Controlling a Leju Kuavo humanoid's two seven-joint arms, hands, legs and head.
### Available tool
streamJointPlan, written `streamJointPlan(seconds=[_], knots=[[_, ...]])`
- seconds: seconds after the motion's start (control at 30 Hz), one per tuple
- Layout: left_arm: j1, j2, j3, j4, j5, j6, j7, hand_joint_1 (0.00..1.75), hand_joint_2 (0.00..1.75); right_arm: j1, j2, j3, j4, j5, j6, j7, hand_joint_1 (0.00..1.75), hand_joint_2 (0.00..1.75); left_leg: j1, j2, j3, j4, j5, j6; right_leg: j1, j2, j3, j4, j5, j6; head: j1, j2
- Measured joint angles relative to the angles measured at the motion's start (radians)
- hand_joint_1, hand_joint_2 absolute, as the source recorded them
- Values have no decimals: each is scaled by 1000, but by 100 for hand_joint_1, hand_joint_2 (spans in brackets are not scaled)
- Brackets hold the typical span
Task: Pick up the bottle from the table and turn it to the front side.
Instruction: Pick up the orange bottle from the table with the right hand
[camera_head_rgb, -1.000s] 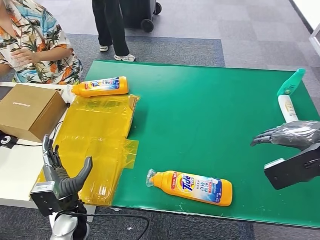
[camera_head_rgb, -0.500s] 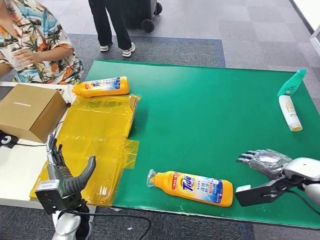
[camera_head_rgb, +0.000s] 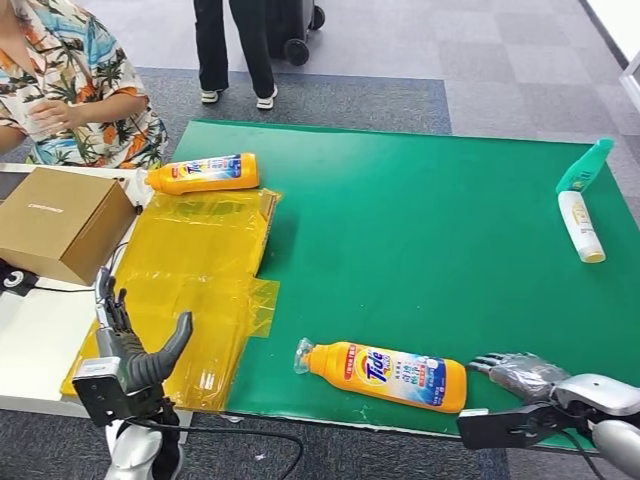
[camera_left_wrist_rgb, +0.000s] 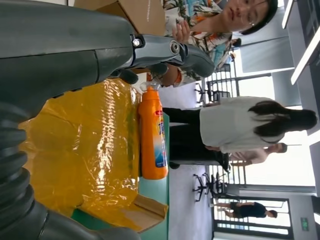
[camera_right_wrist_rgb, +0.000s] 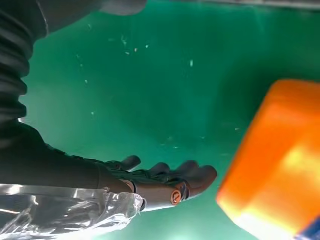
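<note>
Right hand (camera_head_rgb: 521, 375): spread, empty, just beside the bottle (camera_head_rgb: 385, 376) base.
Advice: wrap the body mid-length, then lift.

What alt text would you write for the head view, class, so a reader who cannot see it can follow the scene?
An orange bottle lies on its side near the front edge of a green table, with the robot's open right hand just beside its base. The left hand hovers open over yellow plastic sheeting, where a second orange bottle lies.
</note>
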Motion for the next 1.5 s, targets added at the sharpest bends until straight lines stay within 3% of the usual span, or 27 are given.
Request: streamJointPlan(seconds=[0.1, 0.27, 0.6, 0.87, 1.0, 1.27, 1.4, 1.5], knots=[[-1, -2, 1, 8, 5, -1, 5, 0, 175, 111, 34, -113, -3, 93, -24, 30, 0, 175, 0, 0, 0, 0, 0, 0, 0, 0, 0, 0, 0, 0, 0, 0], [-1, -8, 1, 14, -11, 1, 16, 0, 175, 214, 148, -246, 19, 292, -44, 16, 0, 175, 1, 0, -1, 0, 0, 0, 1, 0, 0, 0, 0, 0, 0, 0], [18, -28, 12, -17, -91, 5, 68, 0, 175, 234, 494, -385, 123, 734, -242, -5, 0, 175, 1, 0, 0, 0, 1, 0, 1, 0, 0, 0, 0, 0, 0, 0], [32, -40, 22, -52, -119, 11, 79, 0, 175, 230, 692, -423, 162, 810, -376, -58, 0, 175, 1, 0, 0, 0, 1, 0, 1, 0, 0, 0, 0, 0, 0, 0], [38, -41, 27, -66, -124, 24, 79, 0, 175, 233, 743, -426, 169, 787, -396, -90, 0, 175, 1, 0, 0, 0, 1, 0, 1, 0, 0, 0, 0, 0, 0, 0], [56, -41, 39, -100, -130, 45, 78, 0, 175, 233, 796, -417, 179, 769, -417, -122, 0, 175, 1, 0, 0, 0, 1, 0, 1, 0, 0, 0, 0, 0, 0, 0], [66, -39, 47, -115, -129, 39, 75, 0, 175, 222, 796, -407, 180, 706, -323, -159, 0, 175, 1, 0, 0, 0, 1, 0, 1, 0, 0, 0, 0, 0, 0, 0], [67, -39, 57, -119, -119, 21, 67, 0, 175, 197, 762, -382, 186, 633, -229, -193, 0, 175, 1, 0, 0, 0, 1, 0, 1, 0, 0, 0, 0, 0, 0, 0]])
